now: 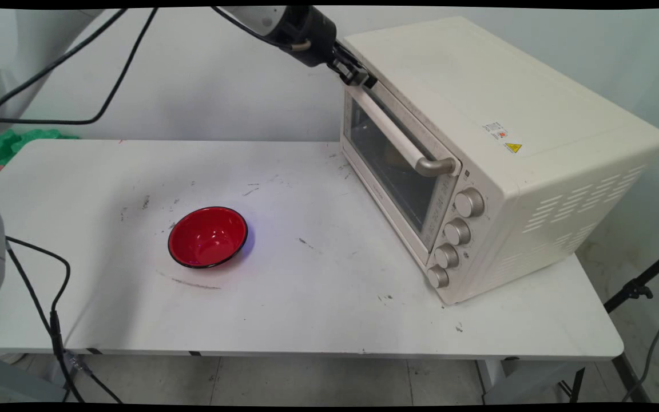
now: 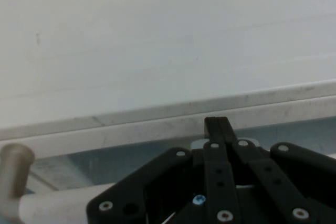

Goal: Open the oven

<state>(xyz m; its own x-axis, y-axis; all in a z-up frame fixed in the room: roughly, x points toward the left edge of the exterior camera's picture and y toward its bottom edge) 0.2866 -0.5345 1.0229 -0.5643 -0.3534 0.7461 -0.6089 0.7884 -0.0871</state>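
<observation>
The gripper (image 1: 358, 74) presses against the top edge of the cream toaster oven (image 1: 495, 154), just above its door handle (image 1: 398, 137). The hand view shows its fingers (image 2: 216, 125) pinched together, empty. Only the main view shows the red bowl (image 1: 207, 237), well apart on the white table (image 1: 306, 309).

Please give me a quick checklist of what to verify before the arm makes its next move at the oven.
1. End effector at the top edge of the oven door: ok.
2. Fingers pressed together: ok.
3. Door closed, handle not gripped: ok.
4. Red bowl apart from the oven, upright and empty: ok.
5. Table in front of the door free for it to swing down: ok.
6. Oven's contents behind the glass: cannot tell.
</observation>
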